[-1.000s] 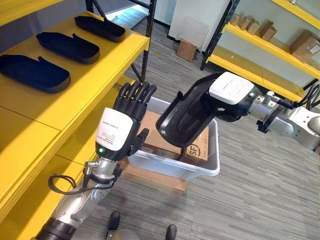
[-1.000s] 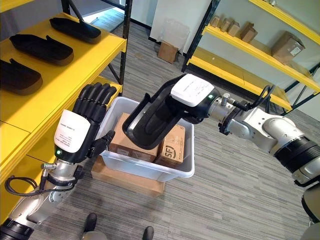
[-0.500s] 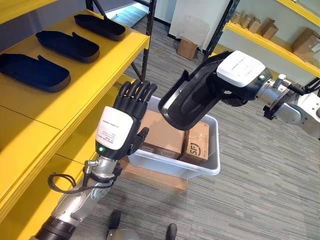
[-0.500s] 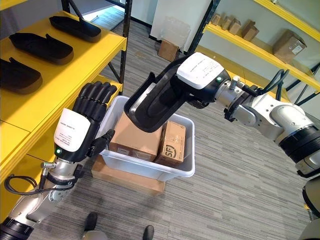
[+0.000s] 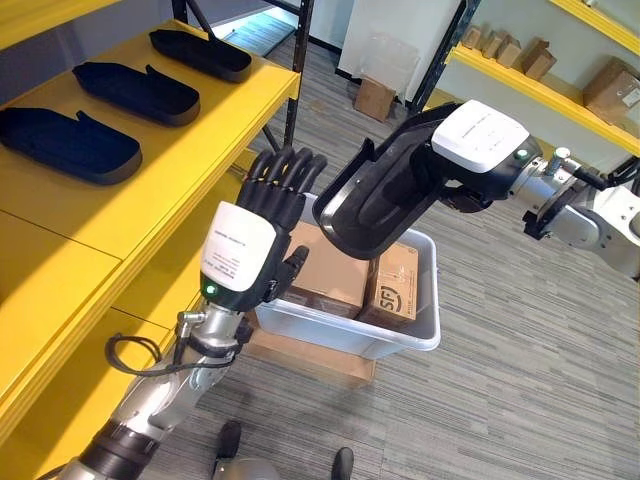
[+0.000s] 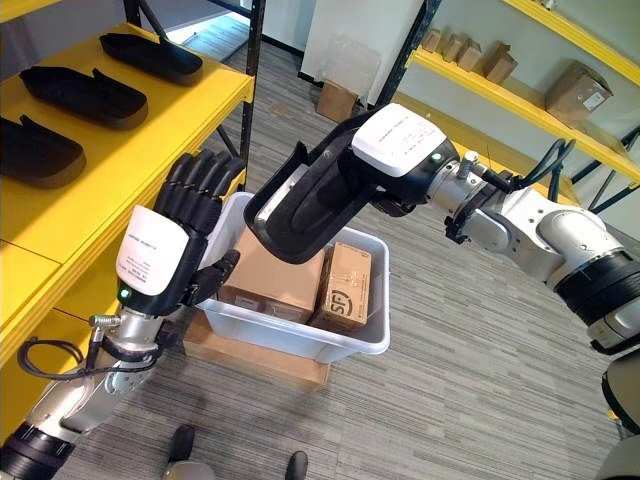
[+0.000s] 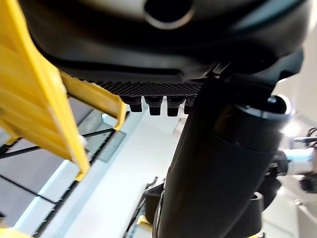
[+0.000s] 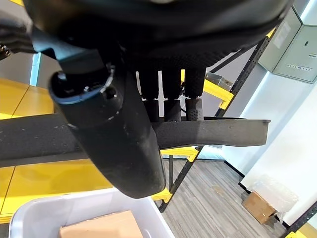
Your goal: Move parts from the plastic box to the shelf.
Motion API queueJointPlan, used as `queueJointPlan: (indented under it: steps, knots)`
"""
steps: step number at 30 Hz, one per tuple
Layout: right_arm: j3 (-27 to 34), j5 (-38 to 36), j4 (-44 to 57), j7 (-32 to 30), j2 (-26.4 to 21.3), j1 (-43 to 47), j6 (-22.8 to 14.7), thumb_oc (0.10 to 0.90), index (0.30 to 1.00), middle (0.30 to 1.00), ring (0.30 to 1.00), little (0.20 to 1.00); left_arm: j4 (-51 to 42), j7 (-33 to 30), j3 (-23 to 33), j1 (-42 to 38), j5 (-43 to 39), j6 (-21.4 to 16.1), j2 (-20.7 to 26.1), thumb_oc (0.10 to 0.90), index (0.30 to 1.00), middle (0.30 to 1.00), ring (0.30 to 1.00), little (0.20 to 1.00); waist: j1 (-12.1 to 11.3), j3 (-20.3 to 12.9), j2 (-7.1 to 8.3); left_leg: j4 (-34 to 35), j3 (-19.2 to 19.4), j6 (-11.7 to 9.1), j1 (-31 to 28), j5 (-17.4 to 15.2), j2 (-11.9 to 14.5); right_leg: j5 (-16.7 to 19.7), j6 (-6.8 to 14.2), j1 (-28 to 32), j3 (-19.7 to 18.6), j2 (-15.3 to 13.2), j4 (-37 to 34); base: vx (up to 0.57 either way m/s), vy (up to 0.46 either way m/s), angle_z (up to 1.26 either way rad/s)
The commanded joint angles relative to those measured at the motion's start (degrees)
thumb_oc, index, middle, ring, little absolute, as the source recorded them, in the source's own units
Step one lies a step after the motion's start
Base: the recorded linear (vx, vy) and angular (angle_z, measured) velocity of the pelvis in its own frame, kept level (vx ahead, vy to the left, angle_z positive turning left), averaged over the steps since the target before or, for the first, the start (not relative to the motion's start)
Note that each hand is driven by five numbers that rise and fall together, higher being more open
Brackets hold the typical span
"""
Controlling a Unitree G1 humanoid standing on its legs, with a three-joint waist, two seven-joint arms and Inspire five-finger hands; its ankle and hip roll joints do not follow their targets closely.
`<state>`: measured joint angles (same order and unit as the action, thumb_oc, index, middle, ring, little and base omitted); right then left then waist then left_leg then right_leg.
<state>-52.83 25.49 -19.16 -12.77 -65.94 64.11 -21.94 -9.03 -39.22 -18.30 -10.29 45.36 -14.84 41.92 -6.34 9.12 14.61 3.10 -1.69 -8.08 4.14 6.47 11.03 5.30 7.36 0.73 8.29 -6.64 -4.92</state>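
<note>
Right hand (image 6: 400,150) grips part (image 6: 310,205) — raised.

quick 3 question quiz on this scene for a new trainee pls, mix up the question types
1. True or false: the right hand holds a black part above the plastic box.
2. How many black parts lie on the yellow shelf? A) one B) three C) five
3. Fill in: the left hand is ____, holding nothing.

Key:
1. True; its fingers curl over the part's edge.
2. B
3. Open
</note>
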Motion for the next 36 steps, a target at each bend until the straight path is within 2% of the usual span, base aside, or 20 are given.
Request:
queueJointPlan:
  steps: [1,7,14,24,36]
  knots:
    - [1.58,-5.23,-4.93,-5.97,0.70,14.67,3.94,0.400,0.300,0.300,0.300,0.300,-6.77,-1.01,-1.36,-7.51,-0.17,-3.08,1.50,0.900,1.000,1.000,1.000,1.000,0.75,-3.89,1.27,-3.97,-0.51,0.77,3.02,-1.43,3.78,-4.36,2.31,7.35,-2.07,-1.66,2.92,0.00,0.000,0.00]
    - [0.80,-5.10,-6.07,-6.10,2.25,16.03,4.18,0.400,0.300,0.300,0.300,0.300,-5.65,0.80,-5.73,-10.50,-0.26,-3.66,0.79,0.900,1.000,1.000,1.000,1.000,1.20,-3.86,1.18,-4.14,-0.39,0.82,3.02,-1.47,3.77,-4.39,2.21,7.18,-2.34,-1.59,3.05,0.00,0.000,0.00]
    - [0.37,-4.74,-6.63,-6.37,3.69,17.19,4.50,0.400,0.300,0.300,0.300,0.300,-4.43,1.72,-7.73,-12.49,-0.18,-3.66,0.16,0.900,1.000,1.000,1.000,1.000,1.39,-3.77,1.12,-4.27,-0.39,0.90,3.03,-1.55,3.79,-4.36,2.11,7.11,-2.61,-1.59,3.13,0.00,0.000,0.00]
    - [0.71,-4.97,-6.76,-6.38,4.54,17.59,4.51,0.400,0.300,0.300,0.300,0.300,-3.36,2.12,-8.43,-12.62,-0.61,-3.70,-0.20,0.900,1.000,1.000,1.000,1.000,1.57,-3.90,1.14,-4.14,-0.22,0.96,2.80,-1.61,3.70,-4.35,2.11,7.18,-2.79,-1.55,3.06,0.00,0.000,0.00]
    - [1.51,-5.39,-6.05,-5.94,5.11,17.77,4.46,0.400,0.300,0.300,0.300,0.300,1.32,0.80,-7.62,-13.64,1.04,-0.93,-1.10,0.900,1.000,1.000,1.000,1.000,2.05,-4.45,1.82,-4.03,-0.12,0.94,2.53,-1.62,3.99,-4.51,1.99,7.10,-3.18,-1.30,3.17,0.00,0.000,-0.01]
